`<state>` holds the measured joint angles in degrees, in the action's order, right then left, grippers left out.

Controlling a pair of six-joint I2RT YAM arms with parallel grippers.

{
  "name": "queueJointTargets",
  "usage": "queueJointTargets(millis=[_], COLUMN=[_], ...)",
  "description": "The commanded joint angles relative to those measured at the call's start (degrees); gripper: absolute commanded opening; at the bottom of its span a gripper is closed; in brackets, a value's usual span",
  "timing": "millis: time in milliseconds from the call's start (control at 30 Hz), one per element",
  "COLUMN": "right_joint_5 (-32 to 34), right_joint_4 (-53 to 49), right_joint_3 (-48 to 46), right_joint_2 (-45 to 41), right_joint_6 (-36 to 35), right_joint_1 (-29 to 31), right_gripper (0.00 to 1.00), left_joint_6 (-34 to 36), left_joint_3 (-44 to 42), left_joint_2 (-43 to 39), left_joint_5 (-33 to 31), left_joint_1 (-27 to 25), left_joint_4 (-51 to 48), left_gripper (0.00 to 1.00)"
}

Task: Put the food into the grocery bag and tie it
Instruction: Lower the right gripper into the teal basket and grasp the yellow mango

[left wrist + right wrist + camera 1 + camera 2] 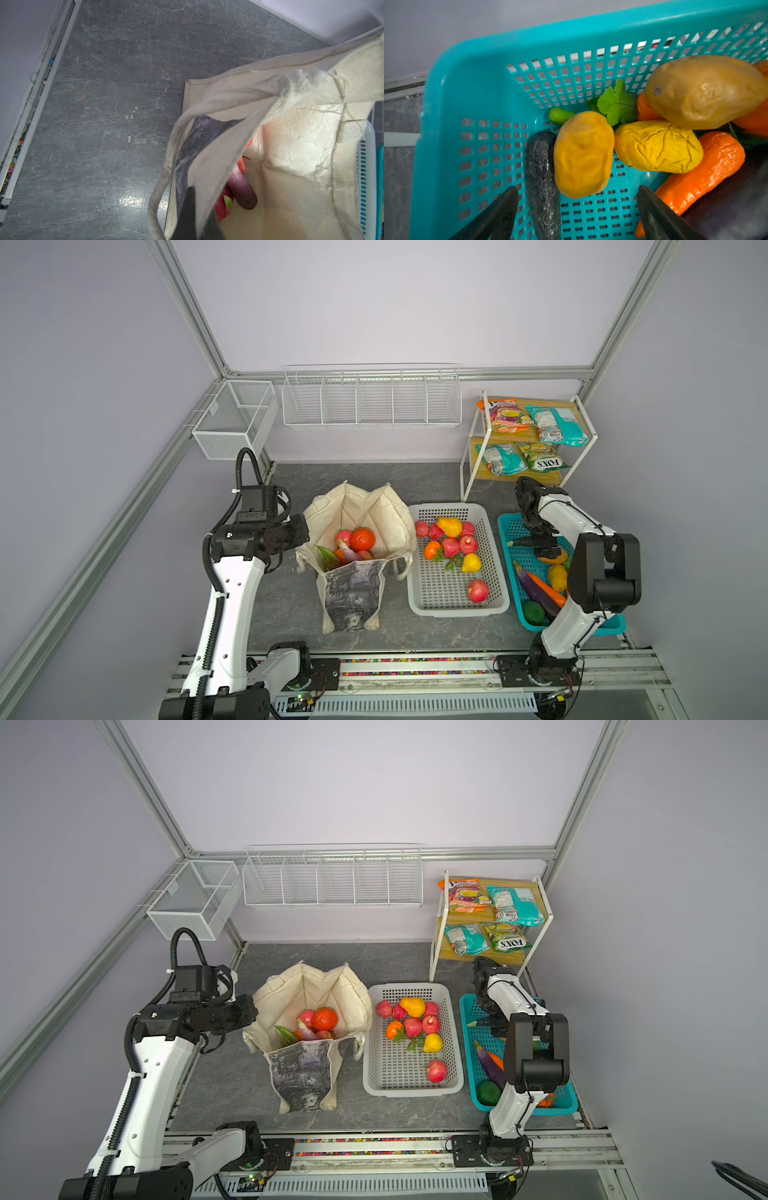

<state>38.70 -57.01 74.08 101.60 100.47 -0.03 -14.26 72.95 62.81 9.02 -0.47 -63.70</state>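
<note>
The cream grocery bag [353,597] [303,1073] stands open at centre with its printed panel facing front. Inside it lie an orange-red fruit [362,538], a pink dragon fruit [343,536] and a purple eggplant [242,187]. My left gripper [306,532] [200,209] is shut on the bag's left rim [218,166], with cloth pinched between the fingers. My right gripper [544,549] [577,190] hangs open, low inside the teal basket [467,83]. It is above a dark cucumber [542,182] and an orange-yellow fruit [583,153], holding nothing.
The white basket [457,605] right of the bag holds apples, oranges and yellow fruit. A potato [704,91], a carrot [708,166] and a yellow fruit [658,145] lie in the teal basket. Snack packets, two of them teal [557,425], sit on the back-right shelf. Wire racks [370,400] hang on the back wall.
</note>
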Motion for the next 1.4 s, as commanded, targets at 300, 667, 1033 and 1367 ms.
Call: queueJointTargets(millis=[300,667,1033,1367], right_joint_5=[-3.5,-5.2,-7.7,-9.0], right_joint_4=[8.0,8.3,8.8,10.0], right_joint_3=[-3.2,-4.5,-5.0,-5.3], right_joint_2=[1.8,2.4,4.9,5.7], right_joint_6=[-3.0,-4.7,-5.2,-5.7], right_joint_1=[-3.0,-5.0,-6.3,-7.2], right_gripper=[0.93,0.89,0.90,0.95], left_joint_6=[0.7,0.3,0.3,0.3], left_joint_3=[2.3,2.8,2.7,2.6], left_joint_2=[-0.5,-0.3,-0.4,-0.1], left_joint_5=[-1.4,-0.9,-1.0,-0.8], left_joint_1=[0.2,0.2,0.2,0.2], left_joint_4=[-1.9,-1.7,-1.6,-1.2], left_gripper=[0.00,0.00,0.00,0.00])
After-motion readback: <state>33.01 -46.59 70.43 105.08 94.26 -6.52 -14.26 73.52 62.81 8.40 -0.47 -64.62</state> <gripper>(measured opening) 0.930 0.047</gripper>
